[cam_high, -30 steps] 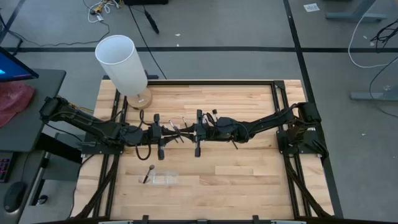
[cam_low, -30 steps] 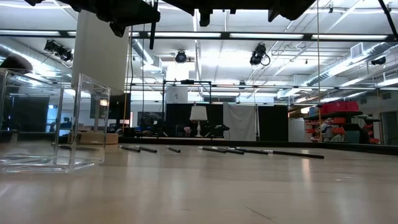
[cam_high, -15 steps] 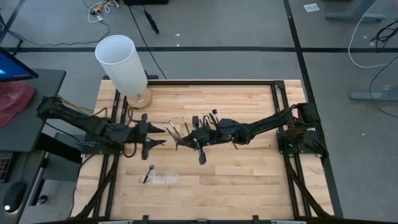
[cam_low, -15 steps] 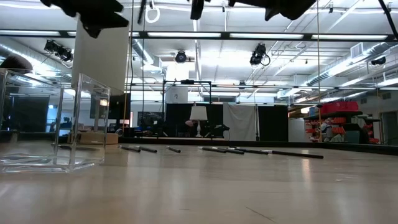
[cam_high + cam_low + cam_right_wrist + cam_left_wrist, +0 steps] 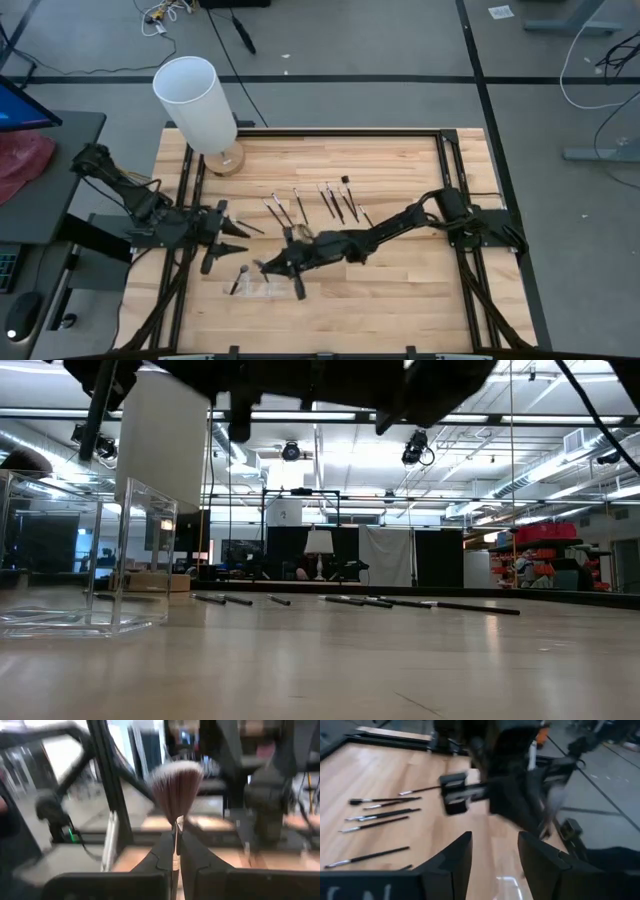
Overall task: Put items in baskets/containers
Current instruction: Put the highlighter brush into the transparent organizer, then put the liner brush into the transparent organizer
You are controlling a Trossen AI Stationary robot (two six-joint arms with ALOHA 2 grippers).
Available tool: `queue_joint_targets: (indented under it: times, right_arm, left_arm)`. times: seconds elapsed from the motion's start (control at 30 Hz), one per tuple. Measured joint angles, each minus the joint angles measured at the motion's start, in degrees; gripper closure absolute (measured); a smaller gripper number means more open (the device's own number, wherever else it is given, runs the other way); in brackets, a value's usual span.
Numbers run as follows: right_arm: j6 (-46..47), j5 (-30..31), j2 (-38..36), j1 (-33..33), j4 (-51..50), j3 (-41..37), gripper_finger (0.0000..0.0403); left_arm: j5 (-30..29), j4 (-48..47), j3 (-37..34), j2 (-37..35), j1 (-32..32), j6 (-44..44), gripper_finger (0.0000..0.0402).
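My right gripper [image 5: 264,267] reaches out over the near left of the table, just beside the clear container [image 5: 266,290], and is shut on a brush whose brown tuft [image 5: 176,782] sticks up above the fingertips. One dark brush [image 5: 238,281] leans in the container's left end. Several more brushes [image 5: 335,200] lie flat on the wood at mid-table. My left gripper [image 5: 495,847] is drawn back at the table's left edge, open, with nothing between its fingers. The low view shows the container's clear walls [image 5: 120,560]. My right gripper pinches the brush's stem just behind the tuft [image 5: 176,827] between its two fingertips. The brush runs across the fingers, tuft end up and handle hanging down. The fingers point about level toward the table's left, and the brush is clear of the table.
A tall white cylinder on a round wooden base [image 5: 195,100] stands at the far left corner. Black frame rails [image 5: 445,170] run along the table's left and right sides. Bare wood lies to the right of the container [image 5: 400,290].
The two grippers stood together at mid-table. My left gripper has drawn back toward the table's left edge. My right gripper has carried the brush toward the near left and down, ending beside the container.
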Motion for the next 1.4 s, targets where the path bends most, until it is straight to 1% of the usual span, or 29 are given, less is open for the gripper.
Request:
queue_joint_targets:
  times: [0.07, 0.23, 0.3, 0.4, 0.47, 0.57, 0.77, 0.87, 0.97, 1.07, 1.23, 1.33, 1.4]
  right_arm:
    - [0.12, 0.02, 0.04, 0.06, -3.74, 1.18, 0.0395]
    - [0.83, 0.24, -0.53, 1.05, -3.62, 1.34, 0.0394]
    - [0.85, 0.22, -0.55, 1.53, -4.19, 1.36, 0.0394]
    - [1.4, 0.87, -0.57, 2.25, -8.75, 1.36, 0.0394]
    - [1.95, 3.85, -0.57, 2.65, -11.76, 1.35, 0.0394]
    - [1.9, 7.07, -0.57, 3.07, -12.44, 1.28, 0.0393]
    - [2.73, 9.08, -0.61, 3.21, -10.97, -1.15, 0.0393]
    - [5.39, 9.69, -0.61, 3.21, -9.77, -2.53, 0.0388]
    - [6.84, 11.43, -0.61, 3.21, -9.95, -2.99, 0.0369]
    - [6.76, 12.94, -0.61, 3.41, -9.65, -3.11, 0.034]
    - [6.74, 13.09, -0.61, 3.43, -9.81, -3.16, 0.0292]
    - [6.82, 13.13, -0.61, 3.6, -9.93, -3.16, 0.0274]
    - [6.82, 13.22, -1.35, 3.77, -11.56, -3.21, 0.027]
  left_arm:
    - [-0.04, 0.05, 0.0, 0.29, -2.01, -0.04, 0.0246]
    - [-0.28, 0.11, 0.0, 1.0, -6.64, 0.02, 0.0256]
    - [-1.04, -0.14, 0.0, 1.08, -8.08, 0.07, 0.026]
    - [-3.03, 0.03, 0.0, 1.02, -9.62, 1.13, 0.0264]
    - [-4.53, 0.0, 0.0, 1.02, -10.37, 1.6, 0.0266]
    - [-6.28, 0.02, 0.0, 1.14, -10.82, 2.01, 0.0269]
    - [-6.58, 0.08, 0.0, 1.7, -10.82, 2.03, 0.0269]
    - [-6.58, 0.09, 0.0, 1.84, -10.82, 2.12, 0.0269]
    - [-6.56, 0.14, 0.0, 2.53, -10.81, 2.19, 0.0269]
    - [-6.57, 0.36, 0.02, 2.97, -10.77, 2.19, 0.0269]
    - [-6.56, 0.39, 0.02, 4.05, -10.73, 2.16, 0.0269]
    - [-6.56, 0.35, 0.02, 4.05, -10.73, 2.14, 0.0269]
    - [-6.56, 0.32, 0.02, 4.03, -10.73, 2.14, 0.0268]
